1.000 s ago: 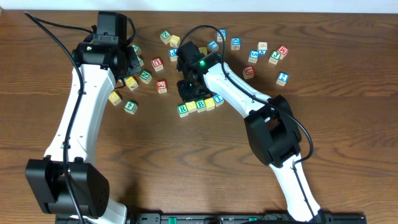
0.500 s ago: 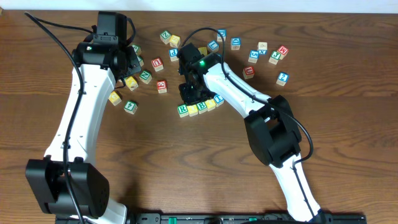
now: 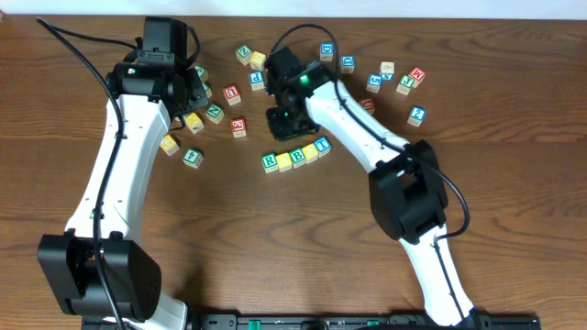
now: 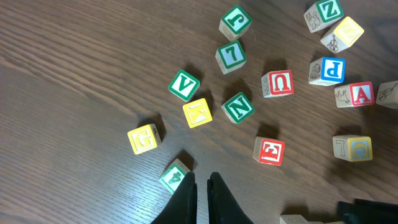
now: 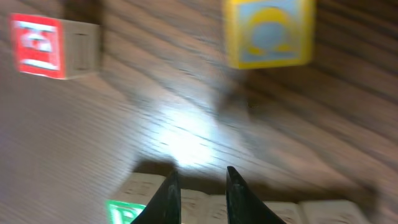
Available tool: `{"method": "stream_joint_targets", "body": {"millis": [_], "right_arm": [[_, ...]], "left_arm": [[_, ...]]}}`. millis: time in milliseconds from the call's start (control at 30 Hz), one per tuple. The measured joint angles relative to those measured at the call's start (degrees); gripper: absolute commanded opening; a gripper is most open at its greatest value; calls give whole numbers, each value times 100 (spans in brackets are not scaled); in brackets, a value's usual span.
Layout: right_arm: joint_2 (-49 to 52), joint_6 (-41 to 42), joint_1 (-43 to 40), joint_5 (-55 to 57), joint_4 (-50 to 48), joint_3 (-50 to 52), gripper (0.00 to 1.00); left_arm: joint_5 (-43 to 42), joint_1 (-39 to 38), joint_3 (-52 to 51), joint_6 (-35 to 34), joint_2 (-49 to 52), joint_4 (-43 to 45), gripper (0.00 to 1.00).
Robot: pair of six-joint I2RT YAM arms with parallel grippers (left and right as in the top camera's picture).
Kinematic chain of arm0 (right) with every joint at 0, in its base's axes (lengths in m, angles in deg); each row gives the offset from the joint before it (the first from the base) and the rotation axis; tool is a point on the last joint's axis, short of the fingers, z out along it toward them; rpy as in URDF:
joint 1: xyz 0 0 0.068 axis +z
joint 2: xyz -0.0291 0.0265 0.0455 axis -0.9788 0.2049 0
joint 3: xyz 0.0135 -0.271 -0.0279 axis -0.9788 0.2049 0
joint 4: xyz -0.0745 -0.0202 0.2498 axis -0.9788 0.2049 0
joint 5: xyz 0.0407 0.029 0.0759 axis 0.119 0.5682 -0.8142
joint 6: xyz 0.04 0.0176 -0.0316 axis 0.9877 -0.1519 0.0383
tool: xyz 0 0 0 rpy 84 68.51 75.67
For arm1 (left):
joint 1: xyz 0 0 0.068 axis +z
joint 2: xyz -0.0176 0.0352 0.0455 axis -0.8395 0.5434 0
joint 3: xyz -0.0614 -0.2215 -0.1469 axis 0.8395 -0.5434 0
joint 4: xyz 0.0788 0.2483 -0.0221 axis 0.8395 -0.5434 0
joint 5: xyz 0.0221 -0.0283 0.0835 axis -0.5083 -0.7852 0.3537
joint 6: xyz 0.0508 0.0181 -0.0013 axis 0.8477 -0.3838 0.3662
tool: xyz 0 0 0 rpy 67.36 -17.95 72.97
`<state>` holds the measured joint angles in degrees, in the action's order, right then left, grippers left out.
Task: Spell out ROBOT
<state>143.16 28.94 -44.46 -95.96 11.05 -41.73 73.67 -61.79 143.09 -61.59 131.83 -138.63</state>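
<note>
A row of five cubes lies mid-table: green R (image 3: 269, 161), a yellow cube (image 3: 283, 160), green B (image 3: 297, 157), a second yellow cube (image 3: 310, 152) and blue T (image 3: 322, 145). My right gripper (image 3: 284, 126) hangs just behind the row, apart from it. In the right wrist view that gripper (image 5: 201, 172) stands slightly open with nothing between its fingers. The cube tops and the green R (image 5: 124, 211) show below them. My left gripper (image 3: 193, 93) is over the loose cubes at the left. In its own view it is shut (image 4: 201, 177) and empty, beside a green cube (image 4: 174, 177).
Loose cubes lie around the left gripper: yellow G (image 4: 144, 138), yellow K (image 4: 197, 112), green V (image 4: 184, 85), green N (image 4: 237, 107), red U (image 4: 277, 83). More cubes are scattered at the back right (image 3: 381, 78). A red cube (image 5: 37, 45) and a yellow cube (image 5: 268, 31) lie beyond the right gripper.
The right gripper has drawn back from over the row toward the far side, uncovering all five cubes, and its fingers have parted a little. The left arm has not moved.
</note>
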Motion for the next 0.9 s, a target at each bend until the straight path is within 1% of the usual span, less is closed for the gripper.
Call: {"method": "stream_joint_targets", "body": {"millis": [100, 333, 467, 633, 733, 900], "right_arm": [[0, -55, -153, 214, 199, 7, 19], [0, -111, -372, 671, 365, 173, 16], [0, -114, -461, 710, 365, 197, 17], [0, -138, -708, 671, 420, 195, 17], [0, -192, -876, 544, 516, 195, 17], [0, -256, -1071, 457, 831, 195, 15]], "left_arm": [[0, 0, 0, -2, 0, -2, 8], [-92, 0, -4, -28, -2, 0, 8], [-264, -22, -138, -210, 0, 4, 8], [-374, -118, -597, -555, 2, 28, 8], [-387, -280, -868, -769, 4, 120, 8], [-433, -739, -1307, -1093, 15, 446, 8]]}}
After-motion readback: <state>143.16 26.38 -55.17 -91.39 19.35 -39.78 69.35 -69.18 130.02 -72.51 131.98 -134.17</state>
